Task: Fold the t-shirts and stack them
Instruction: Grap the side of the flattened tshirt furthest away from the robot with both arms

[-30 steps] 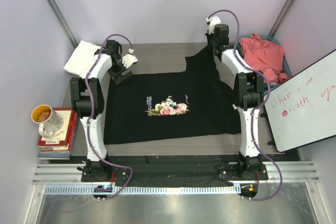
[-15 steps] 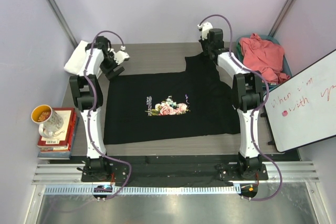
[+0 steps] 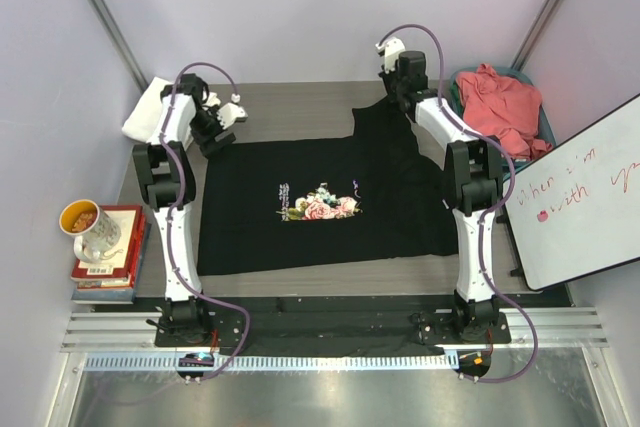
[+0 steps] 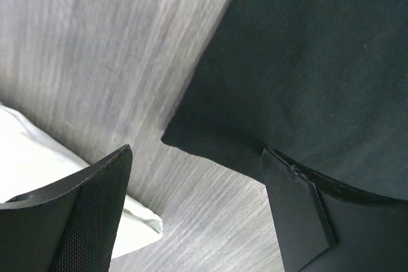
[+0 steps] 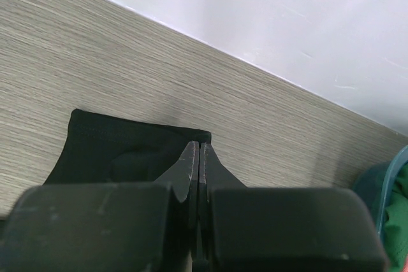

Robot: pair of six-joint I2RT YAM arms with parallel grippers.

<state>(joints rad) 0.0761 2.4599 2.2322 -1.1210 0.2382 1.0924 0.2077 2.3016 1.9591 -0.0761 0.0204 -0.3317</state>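
Note:
The black t-shirt [image 3: 330, 197] lies spread flat on the table, its pink-rose print facing up. My left gripper [image 3: 213, 139] is open just above the shirt's far left corner. In the left wrist view that corner [image 4: 191, 141] lies between my open fingers [image 4: 197, 152]. My right gripper [image 3: 393, 97] is shut on the shirt's far right edge and holds it drawn up toward the back wall. The right wrist view shows the closed tips [image 5: 199, 148] on the black cloth [image 5: 115, 151]. The white t-shirt [image 3: 145, 109] lies folded at the far left. The coral-pink t-shirt [image 3: 500, 105] is heaped at the right.
The coral-pink shirt sits in a teal bin [image 3: 545, 127] at the far right. A whiteboard [image 3: 585, 192] leans at the right edge. A mug [image 3: 88, 227] stands on stacked books [image 3: 110, 267] at the left. The white shirt's edge [image 4: 38, 176] shows beside my left finger.
My left gripper has moved down, to the black shirt's far left corner. My right gripper has shifted slightly left, still holding the far edge.

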